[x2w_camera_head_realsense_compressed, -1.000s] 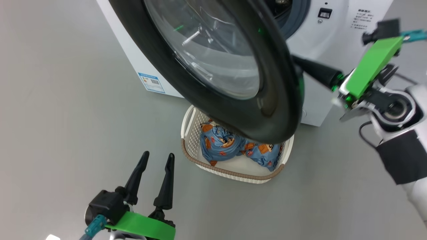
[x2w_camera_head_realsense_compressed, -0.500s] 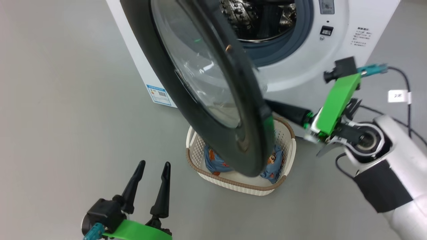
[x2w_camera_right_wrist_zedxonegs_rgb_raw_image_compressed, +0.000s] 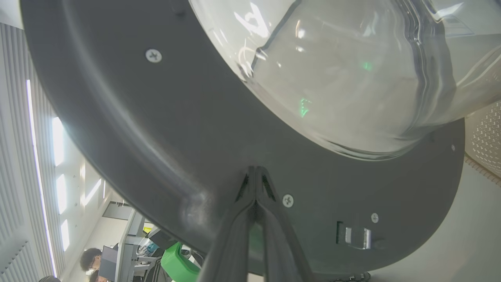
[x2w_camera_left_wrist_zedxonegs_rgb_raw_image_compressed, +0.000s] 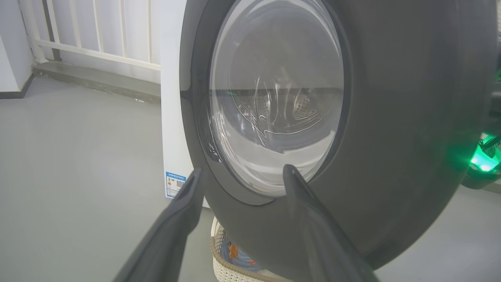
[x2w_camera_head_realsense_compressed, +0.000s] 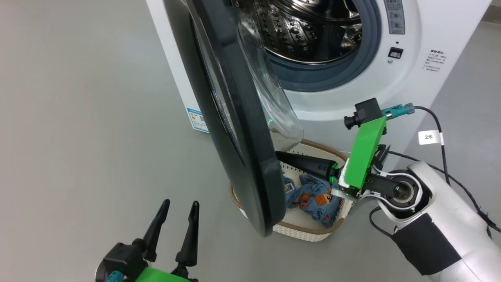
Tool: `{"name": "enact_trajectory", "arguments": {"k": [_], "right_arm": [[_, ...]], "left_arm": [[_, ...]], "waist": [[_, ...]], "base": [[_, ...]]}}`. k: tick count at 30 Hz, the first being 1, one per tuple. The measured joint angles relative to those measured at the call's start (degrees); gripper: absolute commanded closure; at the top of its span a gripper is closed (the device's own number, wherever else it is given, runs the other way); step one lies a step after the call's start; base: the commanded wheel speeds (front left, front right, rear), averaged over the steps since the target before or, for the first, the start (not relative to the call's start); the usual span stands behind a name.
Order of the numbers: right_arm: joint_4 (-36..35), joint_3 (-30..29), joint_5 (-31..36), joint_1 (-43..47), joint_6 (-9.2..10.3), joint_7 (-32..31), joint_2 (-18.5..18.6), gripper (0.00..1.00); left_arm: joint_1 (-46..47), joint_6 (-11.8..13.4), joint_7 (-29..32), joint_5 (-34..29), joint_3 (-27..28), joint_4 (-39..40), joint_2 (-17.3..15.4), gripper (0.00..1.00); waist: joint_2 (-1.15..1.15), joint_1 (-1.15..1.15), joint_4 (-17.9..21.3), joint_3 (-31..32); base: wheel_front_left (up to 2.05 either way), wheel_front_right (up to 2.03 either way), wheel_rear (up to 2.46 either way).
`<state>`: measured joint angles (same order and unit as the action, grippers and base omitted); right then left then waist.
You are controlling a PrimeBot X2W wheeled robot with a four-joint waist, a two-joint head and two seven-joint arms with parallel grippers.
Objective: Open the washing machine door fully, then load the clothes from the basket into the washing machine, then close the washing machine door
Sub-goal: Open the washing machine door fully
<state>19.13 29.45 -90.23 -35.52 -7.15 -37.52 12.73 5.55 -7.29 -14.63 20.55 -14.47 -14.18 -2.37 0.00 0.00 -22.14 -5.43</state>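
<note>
- Swung wider than a second ago, the washing machine door point(x2w_camera_head_realsense_compressed: 235, 117) now shows nearly edge-on in the head view, and the right tool point(x2w_camera_right_wrist_zedxonegs_rgb_raw_image_compressed: 255, 172) has come round with it on its inner side.
- That right tool has its two fingers pressed together with nothing between them. Their tips are at the door's dark inner rim, just beside a screw point(x2w_camera_right_wrist_zedxonegs_rgb_raw_image_compressed: 287, 200) and below the glass bowl point(x2w_camera_right_wrist_zedxonegs_rgb_raw_image_compressed: 352, 70).
- On the door's outer side, the left tool point(x2w_camera_head_realsense_compressed: 181, 203) has its fingers spread apart and empty, well apart from the rim.
- Below the door's lower edge sits the basket point(x2w_camera_head_realsense_compressed: 309, 231), partly hidden behind the door. The blue clothes point(x2w_camera_head_realsense_compressed: 315, 197) lie in it on the door's inner side, beneath the right tool's fingers.
- Behind the door, the washing machine point(x2w_camera_head_realsense_compressed: 411, 90) stands with its steel drum point(x2w_camera_head_realsense_compressed: 309, 35) and grey gasket point(x2w_camera_head_realsense_compressed: 332, 76) exposed.
- Outward of the door's glossy face there is bare grey floor point(x2w_camera_head_realsense_compressed: 78, 137).
- Past the door's hinge side a blue energy label point(x2w_camera_head_realsense_compressed: 197, 119) marks the machine's lower corner, and a white railing point(x2w_camera_left_wrist_zedxonegs_rgb_raw_image_compressed: 98, 31) lines the wall beyond.
</note>
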Motion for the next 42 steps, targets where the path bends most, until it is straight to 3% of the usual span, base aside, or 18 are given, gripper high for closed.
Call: {"name": "enact_trajectory", "arguments": {"k": [18,19,22,23,24,25,42], "right_arm": [[-0.3,-0.5,0.5,3.7,-0.01,2.9,-1.7,0.98],[-0.4,-0.7,0.6,4.2,-0.01,3.4,-1.7,0.82],[-0.9,-1.5,1.0,5.7,-0.01,5.4,-1.2,0.52],[-1.1,-1.9,1.1,6.3,-0.01,6.2,-0.9,0.16],[-1.3,-2.1,1.1,6.9,-0.01,7.1,-0.7,0.04],[-1.4,-2.3,1.1,7.6,-0.01,7.8,-0.3,0.0],[-1.6,-3.7,4.2,17.9,-0.01,22.7,4.7,0.0]], "left_arm": [[-1.2,-0.1,0.0,-1.0,0.6,-0.6,0.0,0.0],[-1.2,-0.1,0.0,-1.1,0.7,-0.7,0.0,0.0],[-1.3,-0.1,0.0,-1.3,1.1,-0.8,0.0,0.0],[-1.5,-0.1,0.0,-1.4,1.3,-0.8,0.0,0.0],[-1.7,-0.1,0.0,-1.5,1.5,-0.8,0.0,0.0],[-2.1,-0.1,0.0,-1.5,1.7,-0.8,-0.1,0.0],[-4.9,-0.1,0.0,-2.6,6.8,-0.7,-0.1,0.0]], "waist": [[0.0,0.0,1.5,1.9],[0.0,0.0,1.8,2.1],[0.0,0.0,2.8,2.6],[0.0,0.0,3.2,2.7],[0.0,0.0,3.6,2.9],[0.0,0.0,4.0,3.1],[0.0,0.0,11.6,5.1]], "base": [[0.0,0.0,0.0],[0.0,0.0,0.0],[0.0,0.0,0.0],[0.0,0.0,0.0],[0.0,0.0,0.0],[0.0,0.0,0.0],[0.0,0.0,0.0]]}}
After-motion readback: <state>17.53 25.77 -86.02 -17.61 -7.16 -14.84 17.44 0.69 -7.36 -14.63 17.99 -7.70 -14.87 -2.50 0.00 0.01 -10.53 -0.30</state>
